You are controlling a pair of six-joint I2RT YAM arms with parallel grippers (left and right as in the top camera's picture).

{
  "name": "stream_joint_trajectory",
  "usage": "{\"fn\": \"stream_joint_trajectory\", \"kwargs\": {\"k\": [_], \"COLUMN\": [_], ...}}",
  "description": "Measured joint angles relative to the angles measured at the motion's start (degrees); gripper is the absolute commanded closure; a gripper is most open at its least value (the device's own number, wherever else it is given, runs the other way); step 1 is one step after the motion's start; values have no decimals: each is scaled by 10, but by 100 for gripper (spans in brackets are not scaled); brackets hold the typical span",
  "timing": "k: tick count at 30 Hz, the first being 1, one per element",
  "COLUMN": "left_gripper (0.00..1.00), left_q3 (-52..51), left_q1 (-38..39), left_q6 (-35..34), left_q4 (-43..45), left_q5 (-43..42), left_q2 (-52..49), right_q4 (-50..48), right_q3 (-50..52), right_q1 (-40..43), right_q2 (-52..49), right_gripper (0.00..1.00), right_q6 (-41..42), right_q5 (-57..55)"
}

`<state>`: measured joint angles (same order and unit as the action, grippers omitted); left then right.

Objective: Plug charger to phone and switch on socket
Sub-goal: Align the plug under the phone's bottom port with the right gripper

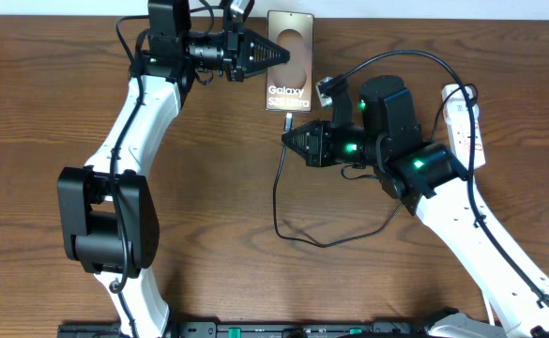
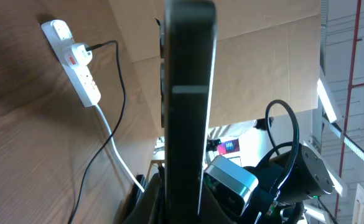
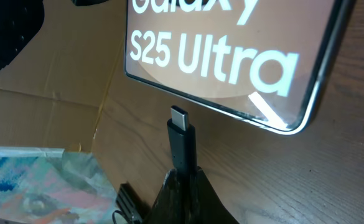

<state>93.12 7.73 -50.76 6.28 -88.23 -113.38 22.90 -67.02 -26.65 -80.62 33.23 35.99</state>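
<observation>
Items on the wooden table (image 1: 49, 94), as I read them from left to right:

1. Left gripper (image 1: 274, 56): reaches in from the left at the far side of the table. I see it clamped narrow on the phone's long left edge. In its wrist view the phone stands edge-on between the fingers.
2. Phone (image 1: 291, 38): at the top centre, lettered face up, its short lower edge turned toward the near side of the table. It is lifted off the wood.
3. Charger (image 1: 276, 202): a thin black cable looping across the middle of the table. Its plug tip (image 3: 182, 124) sits just below the phone's lower edge, pointing at it but apart from it and not inserted.
4. Right gripper (image 1: 288, 139): pinched tight on the plug body, with the metal tip sticking out past the fingertips.
5. Power strip (image 1: 468, 117): white, at the far right edge, well apart from the phone. A white adapter (image 2: 81, 53) sits in it, with the black cable leaving the adapter. The strip's white cord (image 2: 110, 134) trails away.
</observation>
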Motion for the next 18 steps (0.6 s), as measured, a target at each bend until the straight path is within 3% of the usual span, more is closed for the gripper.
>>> {"fn": "stream_joint_trajectory", "kwargs": {"k": [18], "left_gripper": [93], "left_q3": [0], "left_q1": [0], "left_q6": [0], "left_q4": [0], "left_q5": [0], "left_q2": [0], "right_q4": [-5], "right_q3": [-1], "right_q1": [0], "right_q2": [-8], "right_gripper": [99], "right_q6": [0], "right_q5": [-9]}}
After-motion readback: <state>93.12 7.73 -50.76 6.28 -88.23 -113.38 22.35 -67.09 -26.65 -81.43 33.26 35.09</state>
